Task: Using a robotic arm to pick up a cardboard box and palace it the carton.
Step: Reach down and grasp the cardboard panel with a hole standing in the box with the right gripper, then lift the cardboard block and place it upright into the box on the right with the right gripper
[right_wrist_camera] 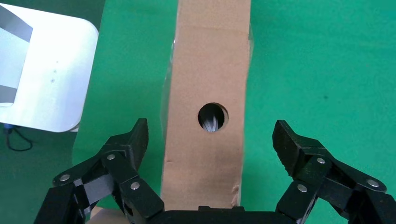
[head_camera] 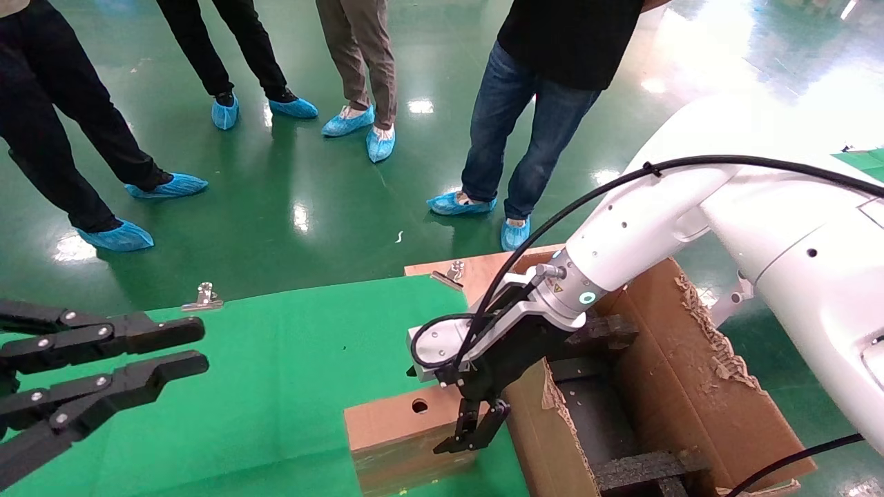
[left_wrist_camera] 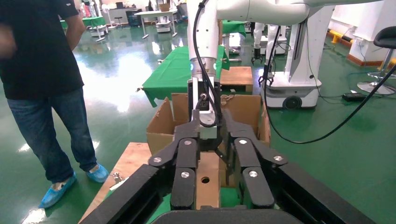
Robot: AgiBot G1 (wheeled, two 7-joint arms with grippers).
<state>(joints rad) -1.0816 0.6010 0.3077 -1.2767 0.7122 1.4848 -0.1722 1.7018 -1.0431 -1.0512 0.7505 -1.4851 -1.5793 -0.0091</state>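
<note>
Here the right gripper [right_wrist_camera: 210, 154] hangs spread wide over the cardboard box [head_camera: 407, 431] — one finger either side of its narrow holed face, likely lining up a grasp. The box stands just beside the carton [head_camera: 690, 393]; the left gripper [head_camera: 131, 369] waits nearly closed, well away.

right gripper [head_camera: 472, 431] down, fingers [right_wrist_camera: 128, 144] spread | left gripper [head_camera: 197, 348] parked, fingers nearly closed

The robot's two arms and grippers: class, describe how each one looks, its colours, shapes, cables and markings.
The right arm is glossy white and rounded, with a black cable along it, a glowing teal ring at the wrist and a grey camera block. The right gripper is black, with two linkage fingers joined by silver pins. The left gripper matches it: black linkage fingers, silver pins.
</note>
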